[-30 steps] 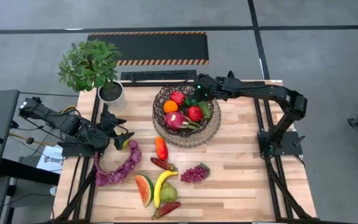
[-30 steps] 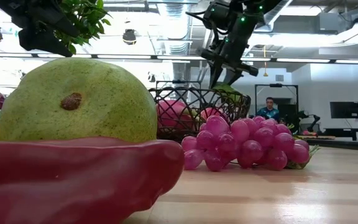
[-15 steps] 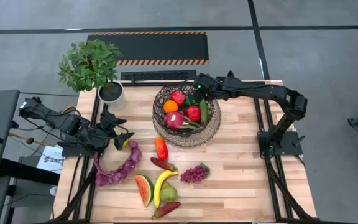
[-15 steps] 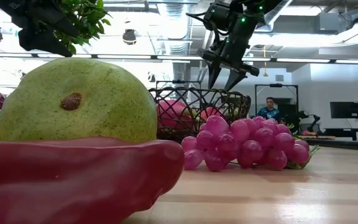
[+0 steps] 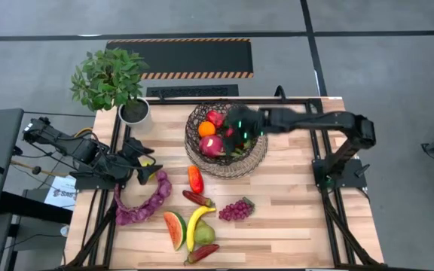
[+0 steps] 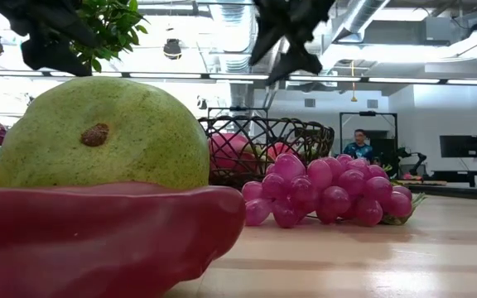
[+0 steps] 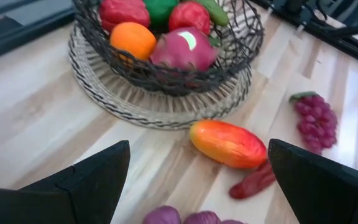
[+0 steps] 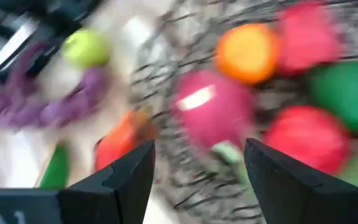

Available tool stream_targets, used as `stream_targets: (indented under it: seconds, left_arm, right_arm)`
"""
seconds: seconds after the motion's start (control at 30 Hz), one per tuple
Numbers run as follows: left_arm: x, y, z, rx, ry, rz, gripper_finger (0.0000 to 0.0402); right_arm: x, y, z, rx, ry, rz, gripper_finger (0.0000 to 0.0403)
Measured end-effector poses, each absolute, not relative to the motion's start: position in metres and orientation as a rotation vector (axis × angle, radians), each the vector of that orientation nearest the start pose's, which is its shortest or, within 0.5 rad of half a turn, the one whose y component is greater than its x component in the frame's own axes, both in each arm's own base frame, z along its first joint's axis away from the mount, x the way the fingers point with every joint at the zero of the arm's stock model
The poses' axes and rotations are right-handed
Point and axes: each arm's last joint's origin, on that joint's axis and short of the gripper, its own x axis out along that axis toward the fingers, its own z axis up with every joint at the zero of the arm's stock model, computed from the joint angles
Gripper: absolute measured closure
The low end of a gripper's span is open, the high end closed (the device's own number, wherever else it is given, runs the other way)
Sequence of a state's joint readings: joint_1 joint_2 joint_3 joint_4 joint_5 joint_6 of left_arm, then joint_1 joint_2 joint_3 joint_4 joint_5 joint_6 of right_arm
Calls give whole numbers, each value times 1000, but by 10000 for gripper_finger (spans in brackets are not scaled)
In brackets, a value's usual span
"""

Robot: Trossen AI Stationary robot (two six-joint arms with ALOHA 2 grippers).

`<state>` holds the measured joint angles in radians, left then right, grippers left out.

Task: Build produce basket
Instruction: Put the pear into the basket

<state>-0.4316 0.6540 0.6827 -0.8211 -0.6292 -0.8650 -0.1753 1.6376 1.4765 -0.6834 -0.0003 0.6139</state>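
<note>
Where the blurred right tool (image 5: 241, 123) hovers, basket (image 5: 258, 154) contents hide.

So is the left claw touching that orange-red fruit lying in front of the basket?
Apart. The left wrist view shows the open left claw short of the fruit, with bare table between; the high view shows the same gap.

1. This is a robotics lab or workshop: two dark arms are mounted on a butcher-block table (image 5: 292, 203) with a black metal frame.
2. The floor (image 5: 383, 68) is grey, marked with dark lines, and a black mat edged in yellow-black hazard stripes (image 5: 194, 59) lies beside the table.
3. The low view shows exposed ceiling ducts (image 6: 371, 16), strip lights, a monitor on a stand (image 6: 458, 146) and a person (image 6: 357, 146) seated at the back.
</note>
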Motion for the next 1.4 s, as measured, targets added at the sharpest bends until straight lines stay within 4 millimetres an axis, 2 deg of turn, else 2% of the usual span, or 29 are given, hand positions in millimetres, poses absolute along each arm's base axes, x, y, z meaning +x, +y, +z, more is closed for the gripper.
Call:
stream_targets:
  seconds: [0.13, 0.3, 0.43, 0.57, 0.67, 0.8, 1.03, 1.2, 1.33, 1.4]
  left_arm:
    - [114, -34, 266, -434, 557, 440, 34]
    - [114, -34, 266, -431, 557, 440, 34]
    - [114, -34, 266, -433, 559, 438, 34]
    - [114, -35, 266, -450, 562, 434, 34]
    - [115, -35, 266, -461, 559, 430, 34]
    - [116, -36, 265, -455, 572, 433, 34]
    - [121, -39, 261, -460, 607, 436, 34]
    - [123, -41, 260, -464, 625, 421, 34]
    - [123, -41, 259, -466, 628, 419, 34]
    - [123, -41, 260, -467, 627, 419, 34]
  right_arm:
    - [355, -5, 312, 525, 806, -247, 137]
    - [357, 59, 307, 402, 736, -138, 137]
    - [361, 99, 300, 305, 694, -33, 137]
    - [375, 134, 282, 244, 639, 62, 137]
    - [387, 153, 261, 201, 619, 125, 137]
    - [403, 166, 226, 165, 666, 148, 137]
    - [427, 181, 191, 168, 722, 176, 131]
    - [437, 190, 182, 188, 747, 218, 77]
    - [435, 193, 184, 173, 786, 216, 20]
    - [434, 194, 184, 173, 793, 215, 8]
